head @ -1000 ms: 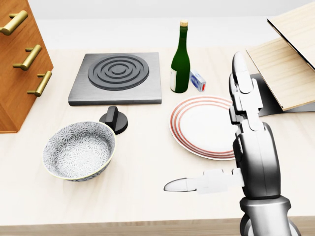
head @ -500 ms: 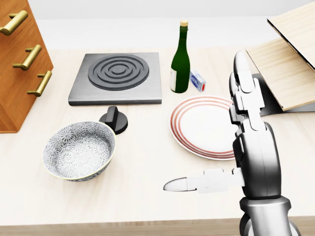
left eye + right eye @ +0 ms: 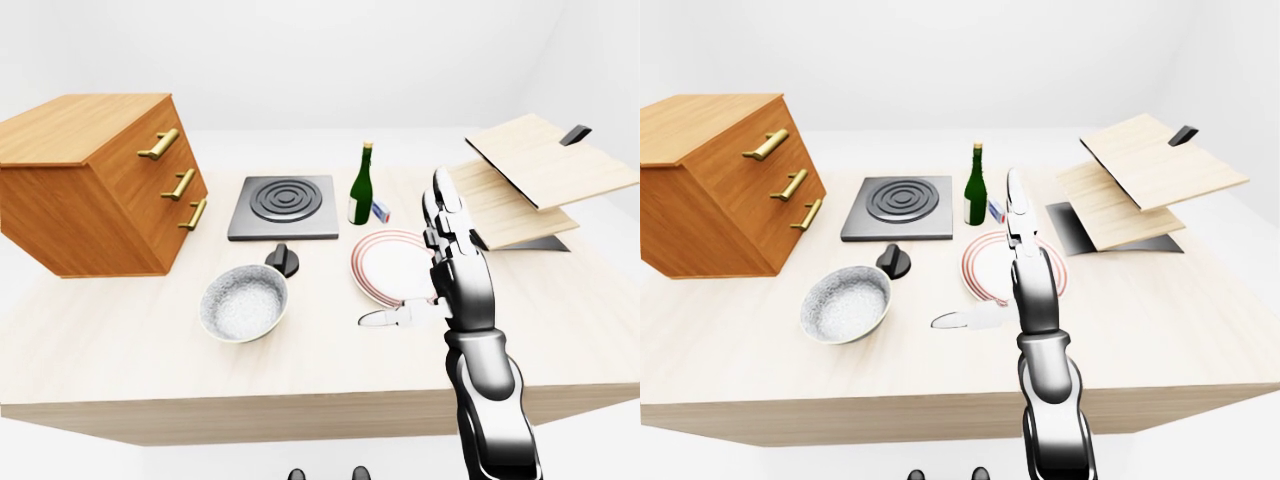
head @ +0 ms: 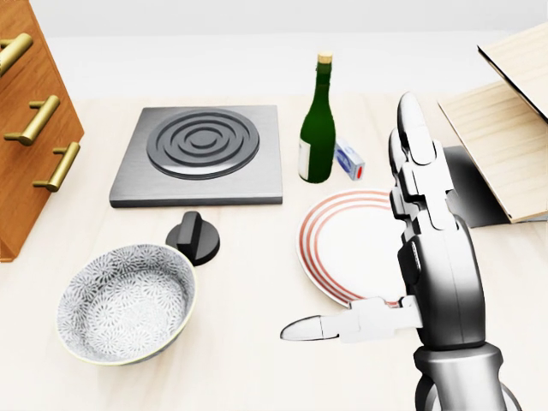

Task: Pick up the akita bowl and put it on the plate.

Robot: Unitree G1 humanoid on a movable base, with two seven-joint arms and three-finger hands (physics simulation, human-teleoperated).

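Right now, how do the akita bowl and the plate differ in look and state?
The akita bowl is deep with a grey speckled floral pattern; the plate is flat and white with red rings. In the head view the bowl sits at lower left in full view, while the open right hand partly covers the plate. Both are round, empty and rest on the table.

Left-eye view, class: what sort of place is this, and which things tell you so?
Probably a simulated kitchen worktop. A single-ring hob sits on the pale wooden counter, with a patterned bowl, a red-rimmed plate and a green bottle nearby.
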